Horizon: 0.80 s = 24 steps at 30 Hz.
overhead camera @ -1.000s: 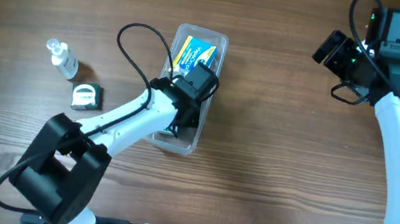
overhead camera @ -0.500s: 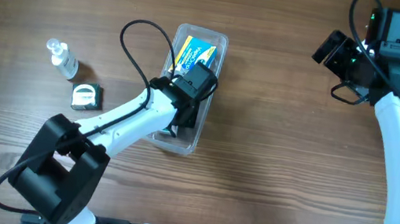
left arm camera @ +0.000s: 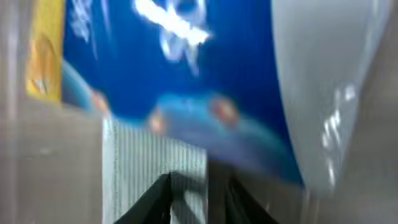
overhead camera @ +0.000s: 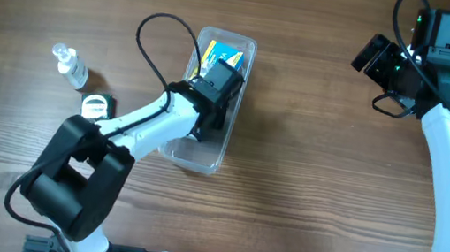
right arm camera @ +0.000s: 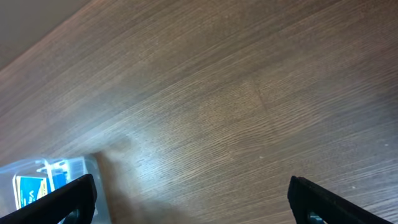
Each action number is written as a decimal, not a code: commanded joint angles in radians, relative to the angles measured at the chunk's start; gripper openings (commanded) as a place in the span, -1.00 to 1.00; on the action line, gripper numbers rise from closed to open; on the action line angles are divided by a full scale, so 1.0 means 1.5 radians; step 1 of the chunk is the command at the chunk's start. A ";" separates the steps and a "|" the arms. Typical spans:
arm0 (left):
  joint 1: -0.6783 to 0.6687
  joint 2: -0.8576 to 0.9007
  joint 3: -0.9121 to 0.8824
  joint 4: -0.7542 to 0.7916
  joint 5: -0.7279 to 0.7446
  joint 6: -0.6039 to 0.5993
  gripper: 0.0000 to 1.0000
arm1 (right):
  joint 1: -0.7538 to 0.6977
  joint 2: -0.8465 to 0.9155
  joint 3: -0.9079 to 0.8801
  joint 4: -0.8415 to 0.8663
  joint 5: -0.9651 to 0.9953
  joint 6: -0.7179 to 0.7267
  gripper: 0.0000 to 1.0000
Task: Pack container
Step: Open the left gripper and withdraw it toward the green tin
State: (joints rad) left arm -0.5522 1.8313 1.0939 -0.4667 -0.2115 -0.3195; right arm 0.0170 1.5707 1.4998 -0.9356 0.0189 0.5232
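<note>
The container (overhead camera: 191, 155) is a long clear plastic tray in the middle of the wooden table. A blue and yellow box (overhead camera: 221, 53) lies in its far end. My left gripper (overhead camera: 210, 104) reaches down into the tray just in front of that box. In the left wrist view the blurred blue box (left arm camera: 186, 68) fills the upper part of the frame, the tray wall (left arm camera: 329, 93) curves at the right, and my dark fingertips (left arm camera: 199, 196) sit almost together with part of a pale ribbed thing visible between them. My right gripper (overhead camera: 371, 55) hangs open and empty at the far right; its fingers (right arm camera: 193, 199) are spread wide.
A small clear bottle (overhead camera: 69, 67) and a small tape measure (overhead camera: 95, 108) lie left of the tray. The right wrist view shows bare wood, with the tray (right arm camera: 59, 169) and the blue box (right arm camera: 30, 188) at its lower left corner.
My left gripper has slid a little along the tray toward the blue box at the far end. The right arm has not moved.
</note>
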 commanded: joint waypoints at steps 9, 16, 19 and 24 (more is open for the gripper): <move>0.013 -0.020 0.016 0.002 0.009 0.032 -0.24 | 0.001 0.006 -0.002 0.001 -0.009 0.000 0.99; -0.009 -0.178 0.027 -0.084 0.013 -0.052 0.33 | 0.001 0.006 -0.002 0.001 -0.009 0.000 0.99; 0.010 -0.248 0.027 -0.111 0.013 -0.062 0.53 | 0.001 0.006 -0.002 0.001 -0.009 0.000 0.99; 0.202 -0.351 0.028 -0.238 0.033 -0.066 0.76 | 0.001 0.006 -0.002 0.001 -0.009 0.001 0.99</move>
State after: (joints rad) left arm -0.4301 1.3659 1.1240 -0.7486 -0.1810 -0.4137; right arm 0.0170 1.5707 1.4998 -0.9356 0.0189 0.5228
